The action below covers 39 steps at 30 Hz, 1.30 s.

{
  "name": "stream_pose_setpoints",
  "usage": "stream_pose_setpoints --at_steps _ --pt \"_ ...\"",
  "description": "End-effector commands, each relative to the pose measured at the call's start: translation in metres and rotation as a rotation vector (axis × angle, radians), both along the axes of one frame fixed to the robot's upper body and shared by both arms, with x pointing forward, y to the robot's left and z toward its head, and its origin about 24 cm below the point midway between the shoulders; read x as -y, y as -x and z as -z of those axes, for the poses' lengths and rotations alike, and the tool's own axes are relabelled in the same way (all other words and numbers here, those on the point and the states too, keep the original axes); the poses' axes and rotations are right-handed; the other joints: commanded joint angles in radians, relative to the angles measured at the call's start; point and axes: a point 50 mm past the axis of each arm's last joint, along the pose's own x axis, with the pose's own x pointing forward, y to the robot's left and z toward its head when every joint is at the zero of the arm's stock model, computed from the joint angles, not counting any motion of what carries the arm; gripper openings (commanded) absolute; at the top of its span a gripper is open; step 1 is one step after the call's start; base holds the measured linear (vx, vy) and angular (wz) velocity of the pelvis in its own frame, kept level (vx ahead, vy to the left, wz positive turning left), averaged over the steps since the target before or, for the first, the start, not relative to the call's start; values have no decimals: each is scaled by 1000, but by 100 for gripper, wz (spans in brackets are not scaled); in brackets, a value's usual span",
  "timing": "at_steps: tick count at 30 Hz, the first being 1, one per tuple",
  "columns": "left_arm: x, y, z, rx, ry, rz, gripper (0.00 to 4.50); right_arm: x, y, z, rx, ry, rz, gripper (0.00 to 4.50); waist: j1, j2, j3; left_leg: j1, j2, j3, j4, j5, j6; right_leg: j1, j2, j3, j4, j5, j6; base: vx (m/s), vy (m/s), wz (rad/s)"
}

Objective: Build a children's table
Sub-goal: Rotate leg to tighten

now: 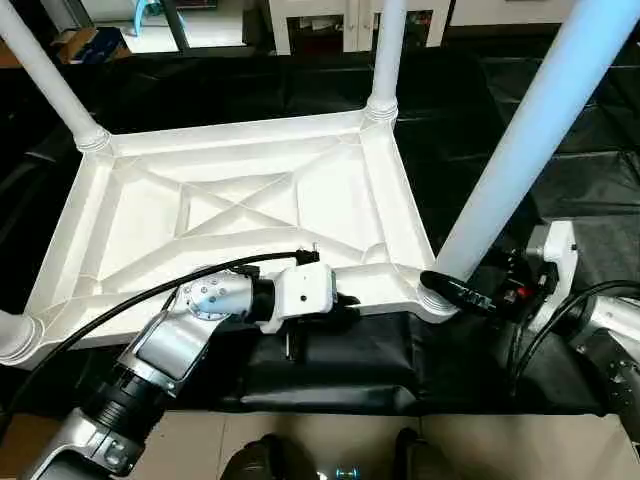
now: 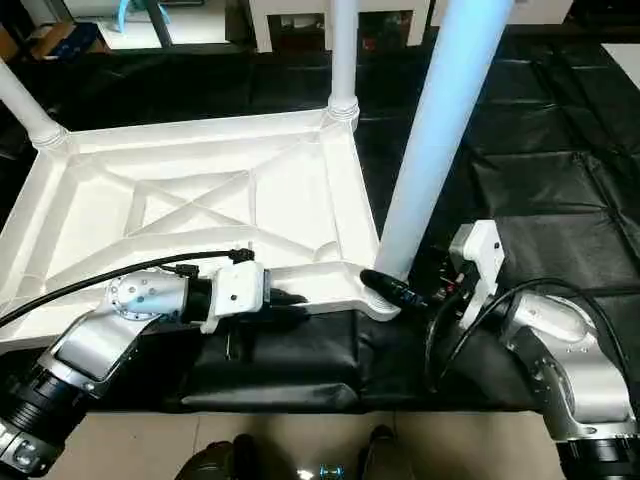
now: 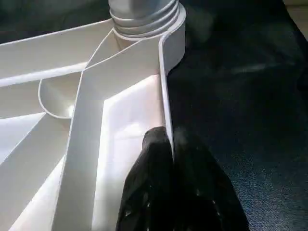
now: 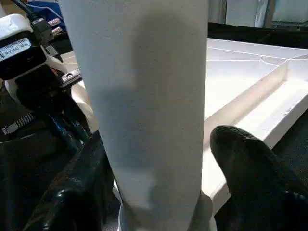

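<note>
The children's table top (image 1: 240, 200) lies upside down on a black mat, its X-ribs facing up. White legs stand in its corner sockets: far left (image 1: 45, 70), far right (image 1: 388, 50), near left (image 1: 12, 335) and near right (image 1: 530, 140). My left gripper (image 1: 345, 298) is shut on the thin near rim (image 3: 166, 96), one finger on each side of it. My right gripper (image 1: 445, 285) clasps the base of the near right leg (image 4: 144, 96), with black fingers (image 4: 250, 163) pressed against both of its sides just above the socket collar.
The black mat (image 1: 560, 190) covers the floor around the table. A folded black pad (image 1: 330, 360) lies under the near rim. White furniture (image 1: 300, 20) and a cardboard box (image 1: 85, 42) stand at the back. Bare floor runs along the near edge.
</note>
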Motion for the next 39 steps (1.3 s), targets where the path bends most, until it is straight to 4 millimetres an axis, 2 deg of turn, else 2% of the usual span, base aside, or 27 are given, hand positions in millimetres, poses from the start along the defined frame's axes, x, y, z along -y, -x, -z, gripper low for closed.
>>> stream_pose_setpoints --at_steps 1,3,5,8,10,11,14,15,16,17,18,19,21,22,23,24,25,28,30,31,33,34,35,36,37,39 --pt "0 9 13 -52 -47 46 0 2 0 2 -14 15 7 295 -1 -22 -70 22 -1 7 -55 -197 128 56 17 -6 -39 -179 -222 0 0 0" --pt "0 9 13 -52 -49 47 0 3 1 5 -28 29 21 291 0 -20 -70 23 -1 7 -54 -196 128 56 17 -6 -38 -173 -225 0 0 0" --pt "0 9 14 -52 -51 47 0 3 0 7 -32 36 34 258 -1 -21 -70 22 -1 7 -54 -199 126 56 17 -6 -38 -177 -225 0 0 0" --pt "2 8 17 -58 -77 33 0 4 -9 18 -45 78 170 249 -3 -19 -70 21 -2 6 -55 -204 119 55 17 -6 -39 -191 -220 0 0 0" --pt "5 7 19 -63 -97 22 0 4 -17 24 -53 97 265 219 -7 -21 -68 18 -3 6 -57 -230 98 53 16 -6 -43 -245 -205 0 0 0" --pt "8 5 23 -59 -127 -6 0 3 -26 30 -66 105 378 219 -14 -18 -62 20 -5 3 -63 -288 66 48 16 -7 -50 -346 -181 0 0 0" --pt "20 -6 26 -36 -150 -92 0 -3 -45 38 -97 73 569 209 -29 -19 -59 22 -8 0 -68 -354 17 39 17 -8 -58 -441 -144 -60 -2 -2" --pt "25 -11 25 -35 -139 -132 0 -5 -52 40 -103 76 620 201 -33 -20 -58 21 -11 -5 -70 -383 0 41 17 -10 -62 -484 -125 0 0 0" --pt "31 -17 24 -35 -126 -171 0 -8 -60 42 -109 80 678 201 -33 -20 -58 21 -12 -5 -70 -395 -6 39 17 -11 -64 -503 -115 -71 5 -4" --pt "39 -25 22 -33 -115 -214 0 -12 -72 44 -124 79 769 196 -40 -19 -55 23 -17 -9 -72 -440 -20 32 18 -15 -71 -560 -98 -72 8 -4" --pt "43 -30 21 -23 -115 -235 0 -15 -77 44 -129 74 812 194 -44 -19 -56 24 -18 -10 -71 -455 -23 31 19 -17 -73 -575 -93 -108 15 -9" --pt "48 -36 19 -17 -101 -276 0 -19 -84 44 -129 69 845 194 -46 -26 -56 23 -20 -14 -72 -467 -23 34 18 -21 -77 -588 -82 -74 11 -7" --pt "56 -45 16 -6 -81 -333 0 -27 -93 43 -126 64 882 193 -52 -22 -55 23 -21 -17 -74 -488 -21 34 17 -28 -83 -599 -76 -65 17 -9" --pt "56 -45 16 -5 -80 -337 0 -27 -93 42 -125 64 884 193 -53 -29 -57 23 -21 -17 -74 -487 -17 37 18 -29 -86 -592 -74 -61 18 -9" --pt "61 -48 13 -1 -70 -338 0 -34 -99 39 -111 64 887 192 -50 -31 -57 23 -21 -15 -75 -486 -2 33 19 -29 -91 -577 -74 0 0 0" --pt "63 -48 11 -1 -63 -333 0 -36 -100 38 -107 63 882 191 -49 -29 -56 25 -21 -14 -75 -490 1 32 20 -29 -91 -577 -76 0 0 0" --pt "63 -48 11 2 -63 -332 0 -37 -102 36 -96 65 887 191 -50 -34 -55 25 -20 -13 -76 -498 5 31 21 -30 -93 -574 -79 0 0 0" --pt "57 -47 12 8 -74 -331 0 -37 -104 30 -55 60 880 191 -49 -31 -57 24 -17 -14 -80 -489 13 37 18 -31 -91 -543 -88 0 0 0" --pt "50 -44 15 19 -79 -300 0 -39 -102 24 -26 16 782 191 -48 -32 -58 20 -15 -14 -82 -474 22 40 19 -30 -87 -493 -105 0 0 0" --pt "47 -42 15 26 -74 -281 0 -40 -100 21 -8 -8 721 191 -48 -32 -58 17 -13 -13 -83 -462 27 43 19 -28 -83 -460 -117 0 0 0" --pt "42 -34 15 21 -47 -194 0 -41 -91 13 42 -38 580 191 -43 -34 -60 18 -10 -8 -81 -442 49 45 18 -23 -81 -405 -139 0 0 0" --pt "37 -30 16 21 -49 -175 0 -39 -85 8 72 -49 509 191 -41 -31 -60 19 -8 -5 -79 -418 58 44 19 -19 -76 -365 -159 0 0 0" --pt "28 -24 14 30 -35 -139 0 -34 -72 1 115 -37 392 191 -34 -32 -61 22 -5 -3 -77 -399 71 46 19 -16 -72 -332 -169 62 -16 7" --pt "28 -24 14 29 -34 -137 0 -33 -71 1 117 -36 387 191 -32 -34 -62 23 -4 0 -76 -387 81 46 20 -14 -72 -313 -175 69 -22 9" --pt "25 -22 13 29 -26 -125 0 -32 -67 -1 125 -29 352 246 -32 -31 -62 22 -3 3 -73 -363 91 43 19 -12 -66 -298 -189 69 -22 9" --pt "17 -12 8 -10 25 -81 0 -20 -51 -7 134 -20 249 260 -23 -27 -66 27 0 4 -69 -324 96 47 19 -9 -59 -252 -209 73 -21 9"
